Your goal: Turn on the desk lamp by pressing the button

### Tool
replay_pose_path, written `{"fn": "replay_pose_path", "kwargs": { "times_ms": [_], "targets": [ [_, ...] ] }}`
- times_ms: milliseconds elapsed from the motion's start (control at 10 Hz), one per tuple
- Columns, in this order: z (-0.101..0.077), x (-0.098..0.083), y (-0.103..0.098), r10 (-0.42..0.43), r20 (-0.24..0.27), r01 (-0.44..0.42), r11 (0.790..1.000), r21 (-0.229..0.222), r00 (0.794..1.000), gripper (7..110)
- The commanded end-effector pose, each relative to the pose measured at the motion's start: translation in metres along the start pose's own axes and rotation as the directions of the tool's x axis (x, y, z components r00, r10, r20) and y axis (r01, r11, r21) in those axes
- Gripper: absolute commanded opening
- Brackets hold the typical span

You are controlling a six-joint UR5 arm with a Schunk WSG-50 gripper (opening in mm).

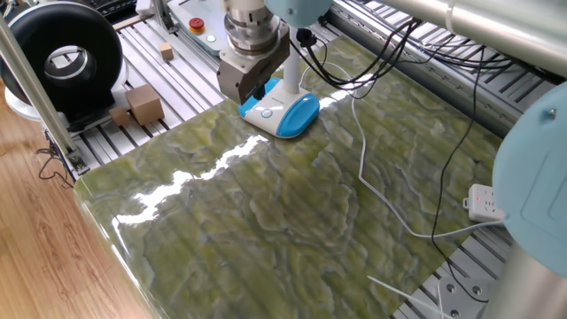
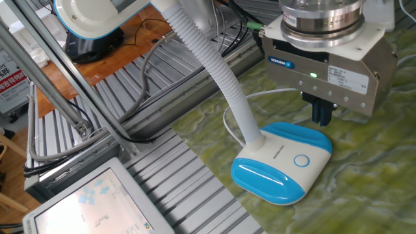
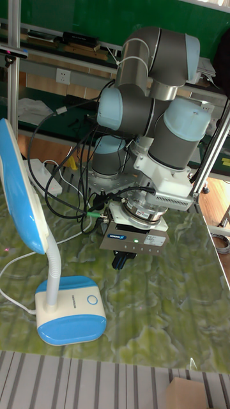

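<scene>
The desk lamp has a blue and white base (image 2: 281, 164) on the green marbled table, with a ribbed white stem (image 2: 221, 71) rising from it. Its button (image 2: 301, 160) is a small white circle with a bluish ring on the white face. The same base (image 1: 280, 112) and button (image 1: 267, 112) show in two fixed views, and the base (image 3: 70, 316) and button (image 3: 92, 299) in the tall fixed view. My gripper (image 2: 322, 117) hangs high beside the button-side edge of the base, short of the button, touching nothing. Its dark fingertips are pressed together. The gripper (image 3: 126, 261) stands clear of the base.
The lamp's white cord (image 1: 363, 164) runs across the table to a white power strip (image 1: 484, 204). Black cables (image 1: 399, 44) hang behind the arm. A panel with a red button (image 1: 197, 24), cardboard blocks (image 1: 144, 105) and a black ring (image 1: 62, 55) lie off the table's left. The lamp head (image 3: 22, 192) stands at left.
</scene>
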State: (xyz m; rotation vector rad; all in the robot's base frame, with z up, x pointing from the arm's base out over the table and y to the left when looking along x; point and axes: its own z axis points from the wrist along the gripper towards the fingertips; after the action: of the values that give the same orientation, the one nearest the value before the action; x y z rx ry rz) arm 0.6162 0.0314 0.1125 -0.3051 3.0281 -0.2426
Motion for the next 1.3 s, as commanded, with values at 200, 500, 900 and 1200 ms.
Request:
{"fn": "replay_pose_path", "kwargs": {
  "times_ms": [200, 500, 900, 1200],
  "targets": [
    [0.003, 0.003, -0.002, 0.014, 0.001, -0.014, 1.000, -0.002, 1.000, 7],
    [0.002, 0.021, -0.012, 0.042, -0.070, -0.039, 0.998, 0.043, 0.997, 7],
    [0.002, 0.025, -0.007, 0.053, -0.085, -0.050, 0.998, 0.026, 0.995, 7],
    [0.002, 0.016, -0.006, 0.060, -0.050, -0.059, 0.998, 0.019, 0.997, 7]
  ]
}}
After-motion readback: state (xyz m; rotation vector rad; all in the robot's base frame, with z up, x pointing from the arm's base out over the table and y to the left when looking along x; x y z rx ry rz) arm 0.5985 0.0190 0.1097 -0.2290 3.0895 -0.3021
